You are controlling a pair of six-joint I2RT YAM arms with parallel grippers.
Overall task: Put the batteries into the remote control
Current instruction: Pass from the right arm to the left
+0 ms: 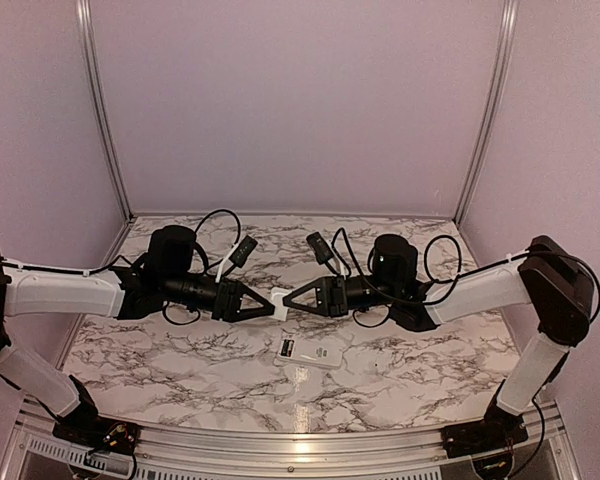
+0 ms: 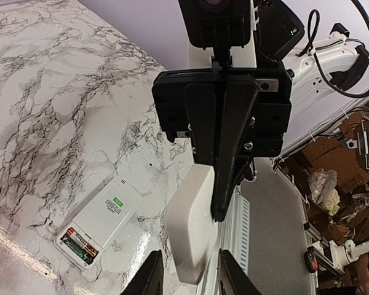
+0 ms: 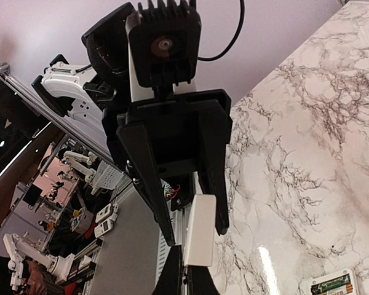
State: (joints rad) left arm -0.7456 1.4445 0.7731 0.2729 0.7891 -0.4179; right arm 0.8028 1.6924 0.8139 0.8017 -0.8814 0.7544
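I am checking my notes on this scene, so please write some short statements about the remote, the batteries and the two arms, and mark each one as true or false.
1. The remote control lies flat on the marble table. True.
2. Its battery compartment is closed, so nothing inside shows. False: the compartment is open and batteries sit in it.
3. The left jaws and the right jaws meet on one white flat piece held above the table. True.
4. The right jaws hold the remote control. False: it lies on the table, apart from both arms.
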